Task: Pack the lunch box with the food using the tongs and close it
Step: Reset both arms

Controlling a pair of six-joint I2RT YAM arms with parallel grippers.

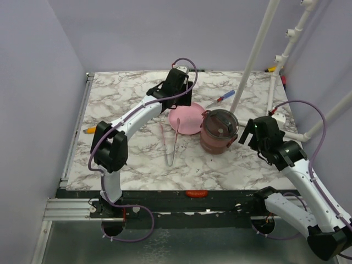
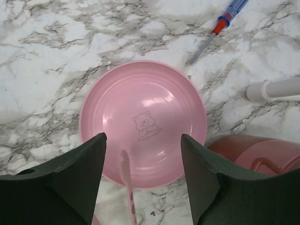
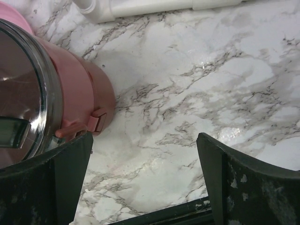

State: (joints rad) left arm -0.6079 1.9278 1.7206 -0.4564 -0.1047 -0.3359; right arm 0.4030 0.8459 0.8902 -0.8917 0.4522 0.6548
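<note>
**A:** The round dusty-red stacked lunch box [image 1: 219,132] is seen upright on the marble bench [image 1: 132,165]. Its clear grey lid [image 3: 18,79] is on top. It is just beside the flat pink plate [image 2: 140,108], which is bare.

**B:** No food is seen, so it is judged to be packed inside. The long slim pink tongs [image 1: 171,144] are laid on the bench, one tip over the plate's edge.

**A:** The left arm's fingers [image 2: 70,183] are spread above the plate, nothing grasped. The right arm's fingers [image 3: 51,178] are released beside the box, clear of it.

**B:** To close it well, the lid should be pressed evenly and the side clip [image 3: 96,121] checked. Whether it is latched cannot be told.
</note>
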